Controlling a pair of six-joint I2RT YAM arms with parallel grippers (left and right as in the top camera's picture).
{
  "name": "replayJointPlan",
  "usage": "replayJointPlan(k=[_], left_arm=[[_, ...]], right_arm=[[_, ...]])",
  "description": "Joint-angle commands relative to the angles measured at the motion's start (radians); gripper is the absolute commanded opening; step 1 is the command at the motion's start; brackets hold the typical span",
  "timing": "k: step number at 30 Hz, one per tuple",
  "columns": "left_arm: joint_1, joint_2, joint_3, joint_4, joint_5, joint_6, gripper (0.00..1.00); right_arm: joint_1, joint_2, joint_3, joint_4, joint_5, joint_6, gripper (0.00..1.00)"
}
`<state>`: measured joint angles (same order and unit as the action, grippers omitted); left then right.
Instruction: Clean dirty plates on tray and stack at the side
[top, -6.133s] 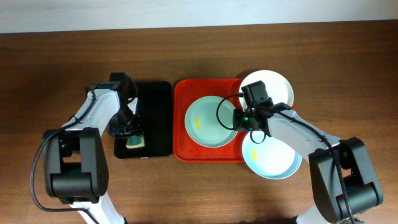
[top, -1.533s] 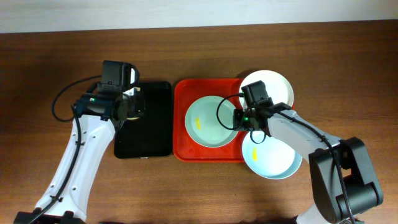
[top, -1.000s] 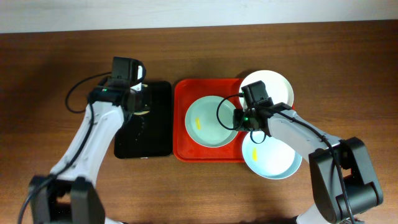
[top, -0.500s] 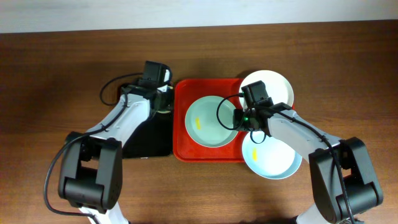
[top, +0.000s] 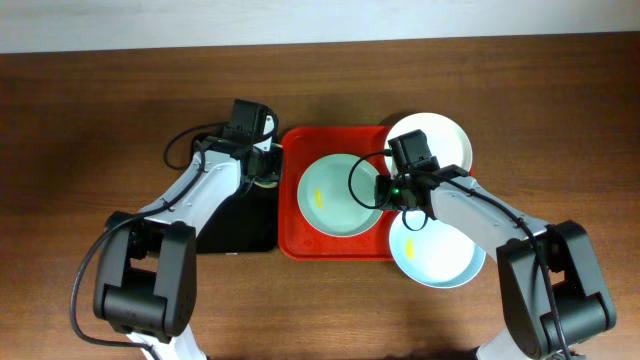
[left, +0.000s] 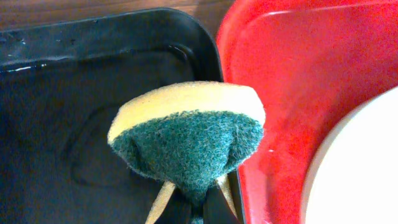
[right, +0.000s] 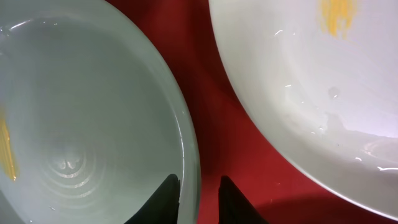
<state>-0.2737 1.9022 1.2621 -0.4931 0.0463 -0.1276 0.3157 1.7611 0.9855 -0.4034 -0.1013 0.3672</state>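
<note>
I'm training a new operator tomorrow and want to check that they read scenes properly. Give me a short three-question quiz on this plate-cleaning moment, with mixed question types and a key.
1. True or false: the left gripper is shut on a sponge.
2. The right gripper straddles the rim of which plate? A white, B pale green, C pale blue.
3. Fill in: the smear inside the pale green plate is ___ in colour.
Key: 1 true; 2 B; 3 yellow.
</note>
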Motion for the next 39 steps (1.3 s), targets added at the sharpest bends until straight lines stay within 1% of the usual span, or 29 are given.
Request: replayJointPlan(k=[1,9,11,12,14,15,17,18,19,20,22,23,27,33,39], left_arm=[[-0.002,0.018,-0.011,-0.001,0.09,0.008,0.0],[0.0,0.018,-0.011,-0.002,0.089,0.008,0.0],[0.004,0.01,-0.005,-0.018,0.011,0.008,0.0],[0.004,0.0,0.003,-0.041,-0.041,0.008,0.0],[0.004,-0.029,0.023,-0.098,-0.1,0.005,0.0],[0.004,-0.052,0.036,-0.137,-0.124,-0.02,0.0],[0.005,-0.099,0.051,-0.2,-0.134,-0.075,0.0],[0.006,-0.12,0.053,-0.222,-0.134,-0.103,0.0],[0.008,-0.138,0.053,-0.245,-0.134,-0.125,0.0],[0.009,-0.152,0.053,-0.272,-0.138,-0.143,0.0],[0.009,-0.155,0.053,-0.314,-0.146,-0.152,0.0],[0.009,-0.148,0.049,-0.328,-0.153,-0.152,0.0],[0.009,-0.115,0.044,-0.338,-0.161,-0.153,0.0],[0.01,-0.015,0.044,-0.332,-0.183,-0.172,0.0],[0.01,0.065,0.044,-0.332,-0.182,-0.171,0.0]], right_arm=[[-0.002,0.002,0.019,0.0,0.008,0.004,0.23],[-0.002,0.002,0.019,0.0,0.009,0.004,0.23],[-0.002,0.002,0.019,0.0,0.008,0.004,0.24],[-0.002,0.002,0.019,0.0,0.008,0.004,0.3],[-0.002,0.002,0.019,0.0,0.008,0.004,0.43],[-0.002,0.002,0.019,0.0,0.008,0.004,0.48],[-0.002,0.002,0.019,0.0,0.008,0.004,0.48],[-0.002,0.002,0.019,0.0,0.008,0.005,0.48],[-0.002,0.002,0.019,0.0,0.008,0.005,0.42],[-0.002,0.002,0.019,0.0,0.008,0.005,0.27],[-0.002,0.002,0.019,0.0,0.005,0.005,0.08],[-0.002,0.002,0.019,0.0,0.005,0.005,0.04],[-0.002,0.002,0.019,0.0,0.005,0.005,0.04],[-0.002,0.002,0.019,0.0,0.005,0.008,0.05],[-0.002,0.002,0.019,0.0,0.004,0.008,0.08]])
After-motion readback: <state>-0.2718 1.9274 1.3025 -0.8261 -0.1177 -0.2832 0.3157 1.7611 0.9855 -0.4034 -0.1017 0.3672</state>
